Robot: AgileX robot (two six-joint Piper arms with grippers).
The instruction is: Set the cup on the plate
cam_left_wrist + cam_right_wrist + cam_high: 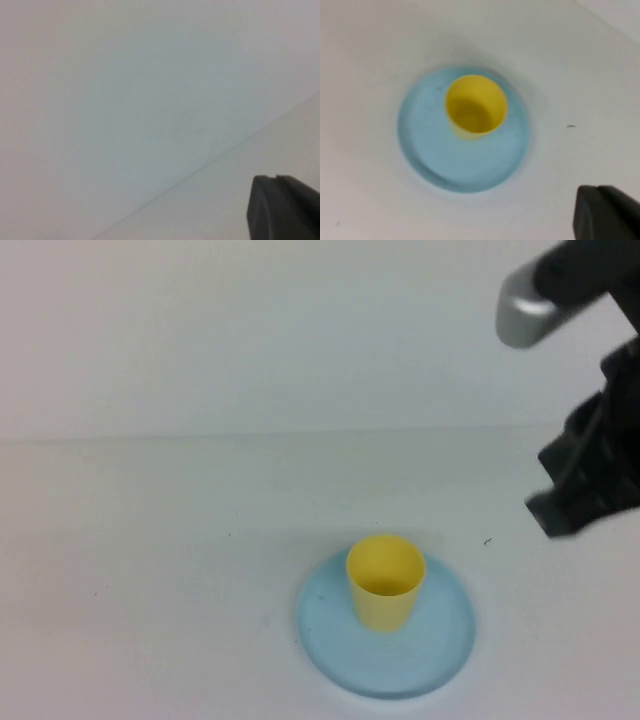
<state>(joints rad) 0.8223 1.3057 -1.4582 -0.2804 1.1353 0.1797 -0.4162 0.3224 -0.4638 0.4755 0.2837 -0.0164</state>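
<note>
While cup [385,585] mid-plate [440,645], end effectors [585,495] [285,207] apart

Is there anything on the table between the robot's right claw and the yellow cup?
No. In the high view only bare white table and the plate rim lie between the right end effector and the cup. The left end effector is elsewhere.

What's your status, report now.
Right gripper raised right of plate, empty. Left gripper parked off-table view. Yellow cup upright on blue plate. Nothing obstructing.
</note>
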